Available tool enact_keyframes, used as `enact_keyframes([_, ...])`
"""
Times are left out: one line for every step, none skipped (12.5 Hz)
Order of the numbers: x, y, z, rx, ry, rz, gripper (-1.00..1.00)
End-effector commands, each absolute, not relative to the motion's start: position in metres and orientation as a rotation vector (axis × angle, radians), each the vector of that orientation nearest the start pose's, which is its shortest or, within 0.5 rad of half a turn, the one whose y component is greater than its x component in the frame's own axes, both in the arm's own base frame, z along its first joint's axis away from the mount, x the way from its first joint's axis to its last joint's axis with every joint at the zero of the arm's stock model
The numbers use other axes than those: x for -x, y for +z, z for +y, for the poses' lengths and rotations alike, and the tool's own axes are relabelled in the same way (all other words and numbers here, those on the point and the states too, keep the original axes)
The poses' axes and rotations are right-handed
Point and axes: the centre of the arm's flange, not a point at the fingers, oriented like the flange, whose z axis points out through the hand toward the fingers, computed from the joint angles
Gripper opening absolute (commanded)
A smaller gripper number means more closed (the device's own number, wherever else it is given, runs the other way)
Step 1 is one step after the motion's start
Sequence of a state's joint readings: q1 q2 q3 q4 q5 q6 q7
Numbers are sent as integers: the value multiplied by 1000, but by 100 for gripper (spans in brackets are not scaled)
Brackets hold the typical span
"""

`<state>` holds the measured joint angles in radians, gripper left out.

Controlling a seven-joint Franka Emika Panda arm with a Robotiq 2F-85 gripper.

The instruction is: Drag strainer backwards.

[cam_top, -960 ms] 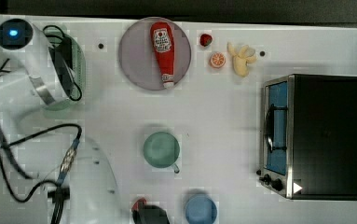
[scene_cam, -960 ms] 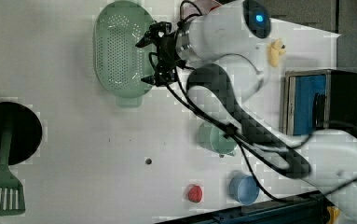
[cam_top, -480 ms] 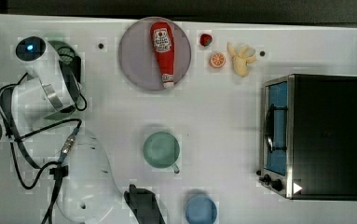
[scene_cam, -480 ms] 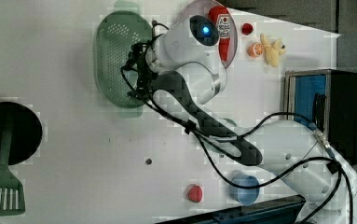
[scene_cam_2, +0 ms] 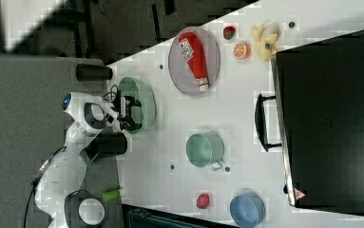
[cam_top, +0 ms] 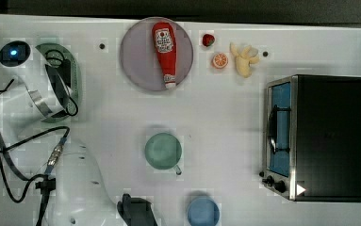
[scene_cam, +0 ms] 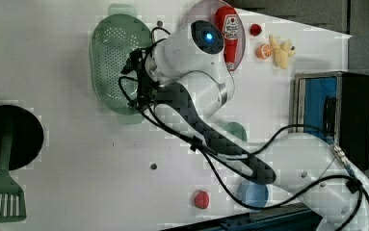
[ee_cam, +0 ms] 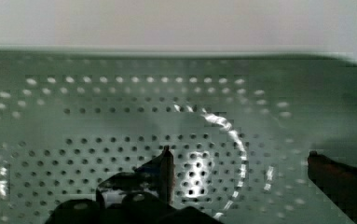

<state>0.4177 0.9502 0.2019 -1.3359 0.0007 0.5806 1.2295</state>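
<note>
The strainer is a pale mint-green oval basket with a perforated bottom, at the top view's left and near the table's edge in the right view. My gripper reaches down into it, fingers spread wide with nothing between them. In the wrist view the strainer's holed bottom lies close below, and the gripper stands open over it, one dark fingertip near the middle. From above, the arm covers most of the basket. The gripper sits over the basket's side nearest the arm.
A lilac plate carries a ketchup bottle. A green mug stands mid-table, a blue bowl near the front edge, a toaster oven at the top view's right. A black pan and green spatula lie at the left view's left.
The arm swung round and the gripper travelled toward the left view's left and down into the strainer. The strainer looks slightly lower in the left view.
</note>
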Motion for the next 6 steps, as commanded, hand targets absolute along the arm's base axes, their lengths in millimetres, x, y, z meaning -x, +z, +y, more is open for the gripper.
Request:
enact_keyframes([-589,175,400,2352,305,2175,100])
enact_keyframes([-581,176,398,2362,307,2176,100])
enact_keyframes([-573,177,397,2369,306,2174,100])
enact_keyframes([-566,179,397,2367,302,2166,100])
enact_keyframes([-559,179,398,2361,303,2161,100])
enact_keyframes([-551,178,399,2362,306,2156,100])
